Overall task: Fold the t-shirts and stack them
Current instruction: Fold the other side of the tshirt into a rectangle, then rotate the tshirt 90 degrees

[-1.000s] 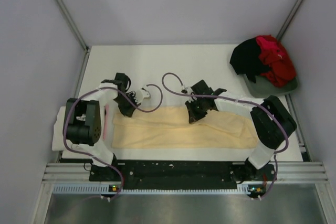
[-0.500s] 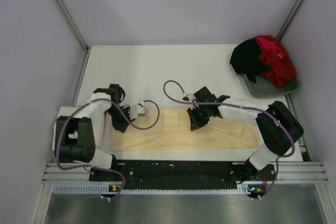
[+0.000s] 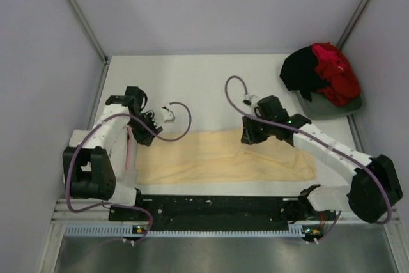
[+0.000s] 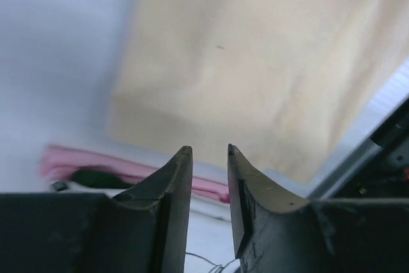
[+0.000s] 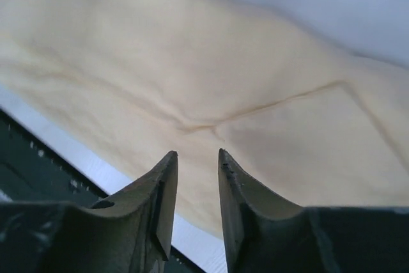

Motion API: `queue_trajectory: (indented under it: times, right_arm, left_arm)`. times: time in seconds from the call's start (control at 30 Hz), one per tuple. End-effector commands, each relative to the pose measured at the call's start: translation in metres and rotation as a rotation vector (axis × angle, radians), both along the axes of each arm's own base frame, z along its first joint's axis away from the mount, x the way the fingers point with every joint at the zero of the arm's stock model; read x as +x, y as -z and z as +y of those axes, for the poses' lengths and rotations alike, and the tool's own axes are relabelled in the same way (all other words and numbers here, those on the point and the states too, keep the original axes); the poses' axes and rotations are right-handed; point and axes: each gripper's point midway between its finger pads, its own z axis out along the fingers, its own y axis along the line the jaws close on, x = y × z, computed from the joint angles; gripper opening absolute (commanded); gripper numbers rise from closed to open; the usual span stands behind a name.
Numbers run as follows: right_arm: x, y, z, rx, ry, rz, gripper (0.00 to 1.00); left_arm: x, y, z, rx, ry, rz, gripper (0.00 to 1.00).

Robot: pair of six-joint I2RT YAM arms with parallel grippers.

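1. Beside the far left corner of the pale yellow t-shirt [image 3: 223,163]: hovering, left gripper [image 4: 206,150] slightly parted, empty.
2. Over its far edge: hovering, right gripper [image 5: 195,153] slightly parted, empty.

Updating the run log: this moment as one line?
pale yellow t-shirt: folded strip, near edge | left gripper: open, empty, by left end | right gripper: open, empty, above shirt | black t-shirt and red t-shirt: heaped far right
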Motion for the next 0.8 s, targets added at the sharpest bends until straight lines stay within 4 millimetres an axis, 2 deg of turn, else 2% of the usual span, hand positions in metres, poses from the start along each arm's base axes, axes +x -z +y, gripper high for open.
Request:
queue_trajectory:
  times: [0.0, 0.07, 0.1, 0.13, 0.2, 0.3, 0.5, 0.57, 0.6, 0.63, 0.67, 0.7, 0.73, 0.77]
  right_arm:
    - [0.062, -0.033, -0.094, -0.077, 0.478, -0.121, 0.40]
    - [0.073, -0.031, -0.146, -0.116, 0.665, -0.135, 0.51]
    - [0.077, -0.027, -0.168, -0.135, 0.740, -0.127, 0.54]
    - [0.080, -0.023, -0.184, -0.160, 0.782, -0.123, 0.55]
    - [0.086, -0.012, -0.210, -0.217, 0.832, -0.108, 0.58]
    - [0.099, 0.011, -0.226, -0.251, 0.844, -0.057, 0.58]
    - [0.117, 0.057, -0.230, -0.334, 0.781, 0.059, 0.53]
    - [0.120, 0.068, -0.227, -0.343, 0.757, 0.101, 0.45]
    - [0.123, 0.071, -0.227, -0.347, 0.749, 0.108, 0.35]
    - [0.125, 0.075, -0.228, -0.353, 0.746, 0.119, 0.24]
    - [0.128, 0.077, -0.226, -0.350, 0.736, 0.124, 0.14]
    - [0.132, 0.079, -0.223, -0.340, 0.720, 0.133, 0.05]
    - [0.139, 0.079, -0.221, -0.327, 0.709, 0.133, 0.00]
    - [0.146, 0.079, -0.215, -0.299, 0.684, 0.138, 0.00]
  left_arm:
    - [0.071, -0.031, 0.010, -0.010, -0.232, -0.207, 0.38]
    - [0.095, -0.030, 0.027, 0.038, -0.300, -0.260, 0.42]
    - [0.104, -0.026, 0.042, 0.061, -0.350, -0.277, 0.46]
    - [0.115, -0.024, 0.050, 0.082, -0.366, -0.301, 0.49]
    - [0.122, -0.014, 0.056, 0.108, -0.355, -0.294, 0.53]
    - [0.124, 0.006, 0.050, 0.079, -0.312, -0.254, 0.56]
    - [0.117, 0.041, 0.044, 0.065, -0.269, -0.201, 0.57]
    - [0.108, 0.052, 0.044, 0.074, -0.256, -0.171, 0.50]
    - [0.103, 0.056, 0.046, 0.083, -0.252, -0.153, 0.42]
    - [0.097, 0.060, 0.047, 0.094, -0.246, -0.138, 0.24]
    - [0.092, 0.061, 0.050, 0.106, -0.244, -0.130, 0.12]
    - [0.084, 0.065, 0.052, 0.116, -0.234, -0.118, 0.04]
    - [0.079, 0.066, 0.055, 0.129, -0.230, -0.114, 0.00]
    - [0.074, 0.067, 0.058, 0.140, -0.231, -0.109, 0.00]
